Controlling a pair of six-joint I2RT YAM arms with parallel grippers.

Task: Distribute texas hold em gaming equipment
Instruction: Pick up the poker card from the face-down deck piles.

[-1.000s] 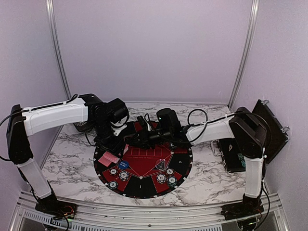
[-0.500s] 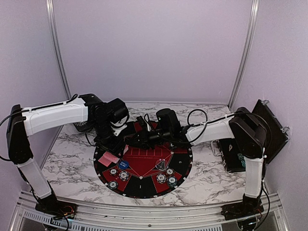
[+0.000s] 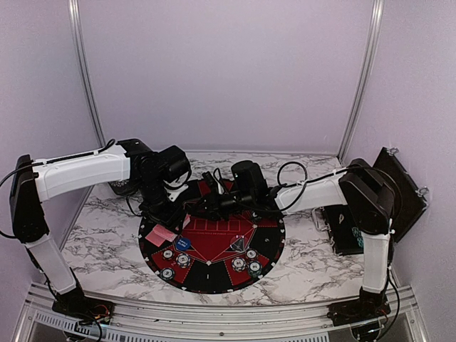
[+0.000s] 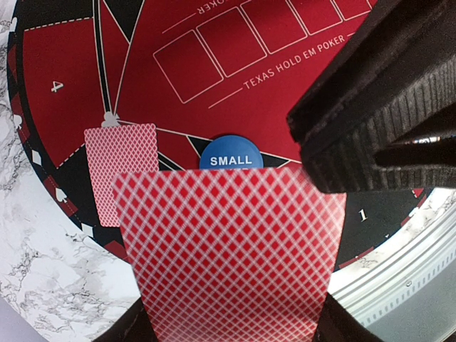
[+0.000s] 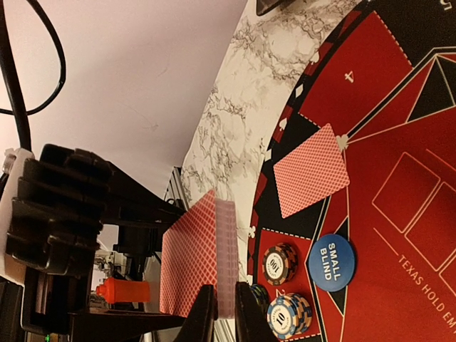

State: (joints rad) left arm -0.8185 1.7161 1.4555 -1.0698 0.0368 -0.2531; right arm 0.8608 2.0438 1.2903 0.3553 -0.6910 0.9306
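My left gripper (image 4: 231, 331) is shut on a deck of red-backed playing cards (image 4: 228, 249), held upright over the mat's left side (image 3: 187, 206). My right gripper (image 5: 224, 313) meets it from the right, its fingers (image 4: 370, 142) pinched on the edge of the front card (image 5: 226, 256). One card (image 4: 121, 171) lies face down on the mat's black section next to section 4. A blue SMALL BLIND marker (image 4: 231, 153) lies beside it. Striped poker chips (image 5: 279, 262) sit in small stacks near the mat's front edge (image 3: 184, 259), with more at the front right (image 3: 246, 265).
The round black-and-red mat (image 3: 271, 235) covers the middle of the marble table. A black case (image 3: 345, 231) lies open at the right edge, partly under the right arm. The left arm's black wrist (image 5: 71, 214) stands just behind the deck.
The right gripper's jaws have closed in on the front card's edge. Both arms have hardly moved.
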